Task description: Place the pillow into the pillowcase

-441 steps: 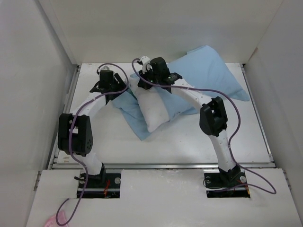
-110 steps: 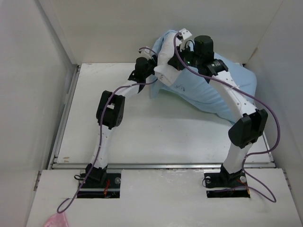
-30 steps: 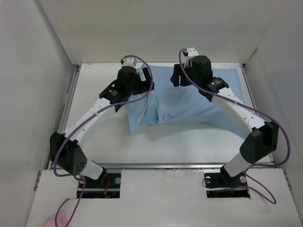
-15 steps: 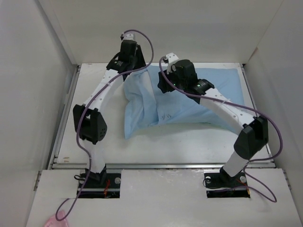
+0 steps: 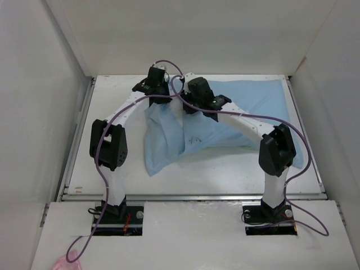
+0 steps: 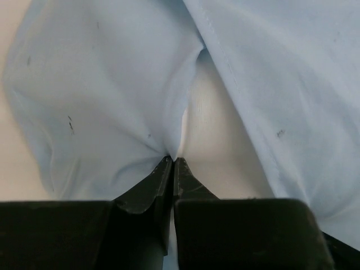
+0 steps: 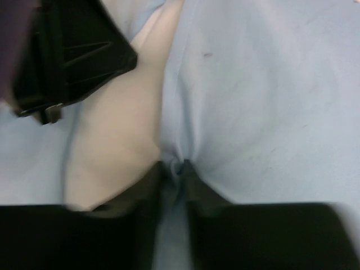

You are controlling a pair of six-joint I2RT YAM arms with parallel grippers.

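Left wrist, left gripper clamped on pillowcase fold, right gripper pinching fabric alongside

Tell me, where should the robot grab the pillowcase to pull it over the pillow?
Grab the pillowcase by the stitched edge of its opening, one side each, coming from the open end. There the cloth is loose and thin enough to pinch, and the pillow peeks out between the two edges. The left gripper and right gripper pinch there now.
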